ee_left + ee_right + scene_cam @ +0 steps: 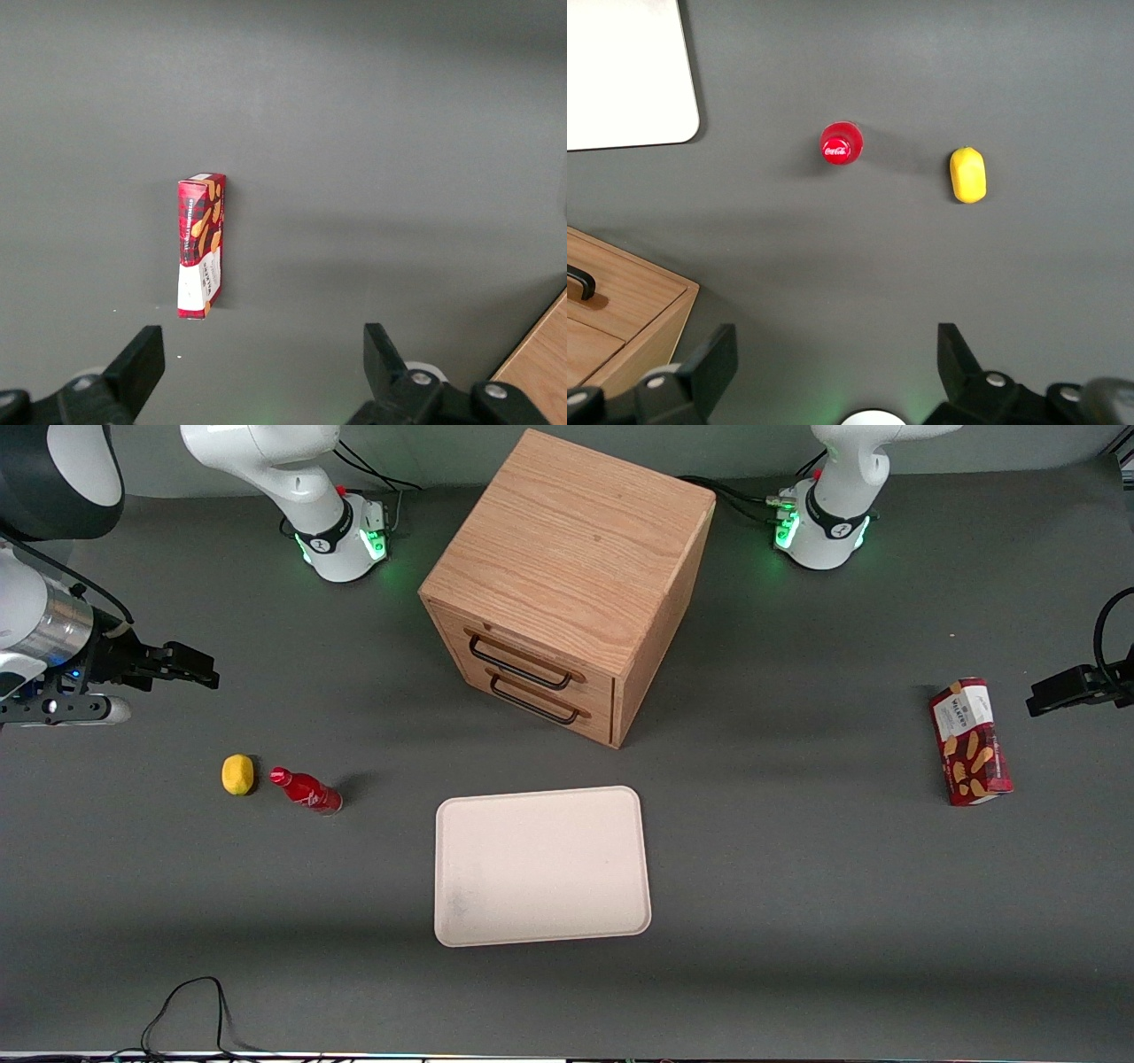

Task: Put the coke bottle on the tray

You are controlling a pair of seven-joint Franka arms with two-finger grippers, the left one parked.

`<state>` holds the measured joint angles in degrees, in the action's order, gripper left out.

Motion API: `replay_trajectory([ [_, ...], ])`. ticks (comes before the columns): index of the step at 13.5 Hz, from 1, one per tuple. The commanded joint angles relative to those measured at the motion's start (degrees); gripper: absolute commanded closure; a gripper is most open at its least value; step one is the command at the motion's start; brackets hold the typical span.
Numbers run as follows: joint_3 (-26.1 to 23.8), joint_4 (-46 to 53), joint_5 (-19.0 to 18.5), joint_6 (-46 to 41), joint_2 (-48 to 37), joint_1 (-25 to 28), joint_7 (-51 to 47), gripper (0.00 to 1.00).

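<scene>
Upright, glossy coke bottle (306,789) beside smooth rounded tray (541,865) (matte); gripper (197,669) open above.

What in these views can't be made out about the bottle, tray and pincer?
- Bottle: the right wrist view shows only its cap from above, the body hidden beneath.
- Tray: cut off by that view's edge; whole in the front view.
- Pincer: open above the table, nearer the camera than the lemon; its finger bases are cut off in the wrist view.

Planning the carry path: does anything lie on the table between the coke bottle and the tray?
No. In the front view only bare table separates the coke bottle from the tray. The gripper, jaws open, hangs above, nearer the camera.
</scene>
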<state>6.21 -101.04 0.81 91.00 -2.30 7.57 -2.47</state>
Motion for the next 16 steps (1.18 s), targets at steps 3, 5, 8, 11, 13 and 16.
replay_trajectory([
  [3, -0.58, 1.64, 1.03, -1.35, 0.72, -0.90, 1.24, 0.00],
  [5, -0.58, 1.73, 1.03, -1.35, 0.90, -0.81, 1.24, 0.00],
  [8, -0.49, 2.16, 0.94, -1.35, 0.81, -0.63, 0.89, 0.00],
  [11, -0.49, 3.04, 0.94, -2.49, 0.99, -0.63, 0.72, 0.00],
  [13, -0.41, 3.22, 0.94, -2.58, 1.16, -0.72, 0.54, 0.00],
  [16, -0.41, 4.27, 0.86, -2.58, 1.95, -0.63, 0.45, 0.00],
])
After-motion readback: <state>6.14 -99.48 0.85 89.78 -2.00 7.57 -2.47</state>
